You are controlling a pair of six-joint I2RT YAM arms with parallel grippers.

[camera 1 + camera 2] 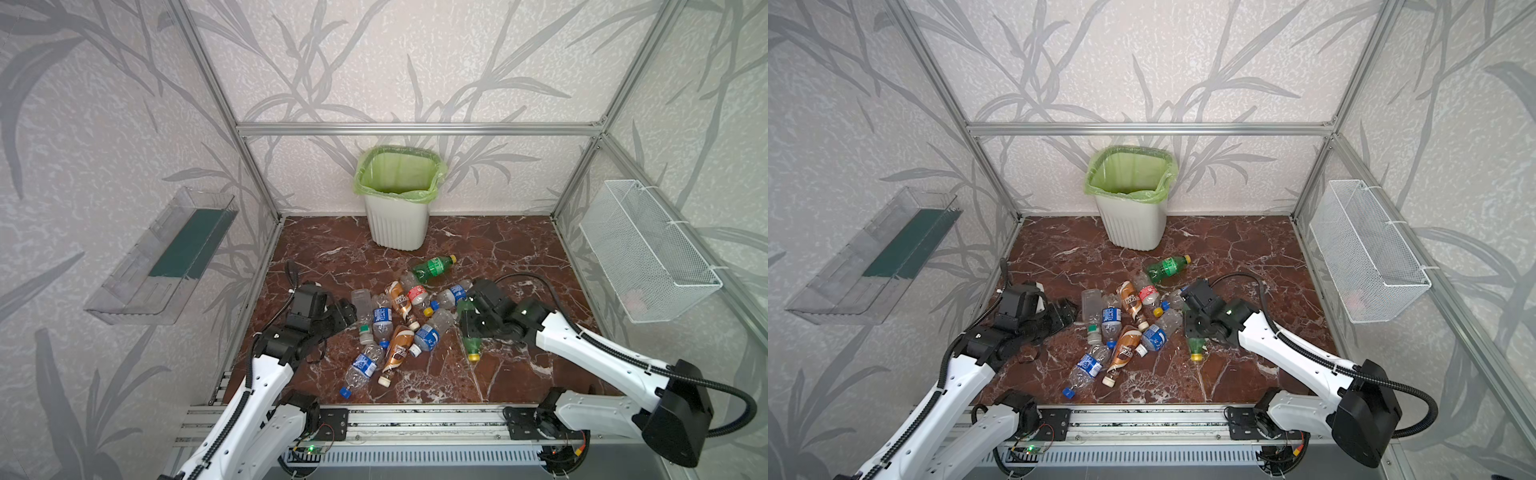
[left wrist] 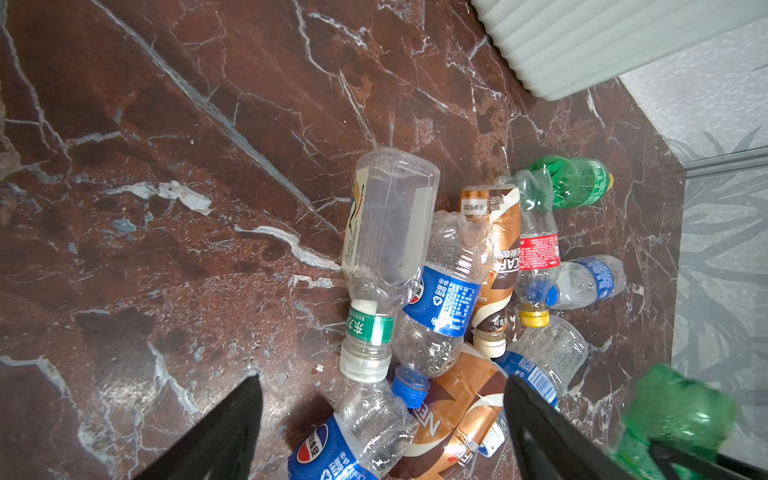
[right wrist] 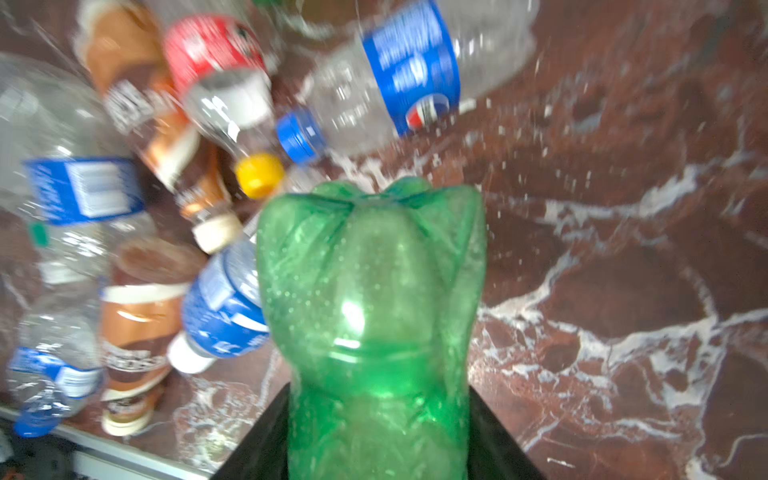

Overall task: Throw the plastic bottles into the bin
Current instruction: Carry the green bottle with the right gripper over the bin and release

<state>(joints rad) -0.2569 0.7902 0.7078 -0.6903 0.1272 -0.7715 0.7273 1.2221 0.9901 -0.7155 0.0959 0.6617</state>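
Right fingers point(image 3: 257, 440) are closed narrow across the body of a green bottle point(image 3: 370, 311), whose lobed base juts out ahead of them. In a top view the green bottle point(image 1: 472, 344) shows its yellow cap poking out toward the near edge of the table point(image 1: 511, 245), so its long axis runs roughly near to far. It is already clear of the table. The bin point(image 1: 397, 224) stands at the middle of the far edge, well apart from the held bottle: farther off and somewhat to its left, past the pile of bottles point(image 1: 386, 324). The carry probably has to go that way and rise above the rim, which stands much higher than any bottle. The left fingers point(image 2: 220, 432) stand wide and empty by the pile's left side, so the right arm alone has something to drop. Another green bottle point(image 1: 434, 268) lies flat between pile and bin.
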